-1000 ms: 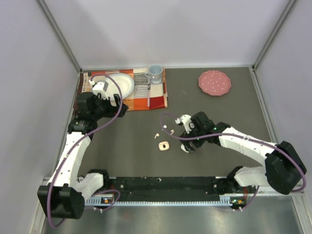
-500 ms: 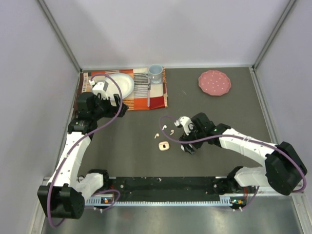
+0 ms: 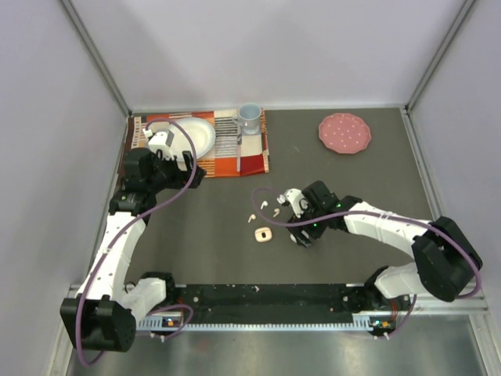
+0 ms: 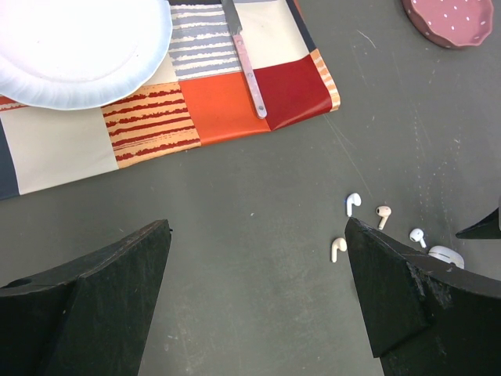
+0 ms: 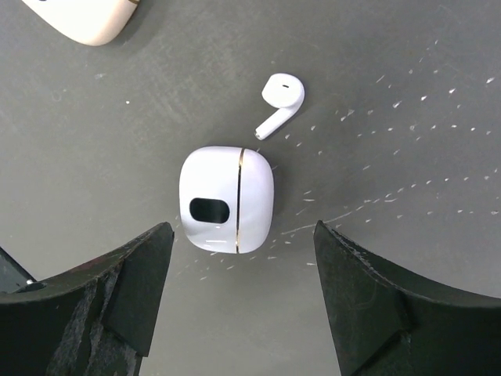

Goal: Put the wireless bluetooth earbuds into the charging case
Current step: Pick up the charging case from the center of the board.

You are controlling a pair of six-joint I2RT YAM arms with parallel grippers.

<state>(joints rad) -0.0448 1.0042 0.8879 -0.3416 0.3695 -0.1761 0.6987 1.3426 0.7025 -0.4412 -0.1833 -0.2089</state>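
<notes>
My left tool (image 4: 257,227) hangs fully spread and empty near the placemat (image 4: 219,110). Loose earbuds (image 4: 352,204) lie on the surface to its right. My right tool (image 5: 241,235), jaws partly spread, straddles the white charging case (image 5: 227,200) and grips nothing. The case lies shut and smooth, so an off-centre squeeze could squirt it into the earbud (image 5: 280,98) at its one o'clock, or toward the beige case (image 5: 86,19) at eleven.
</notes>
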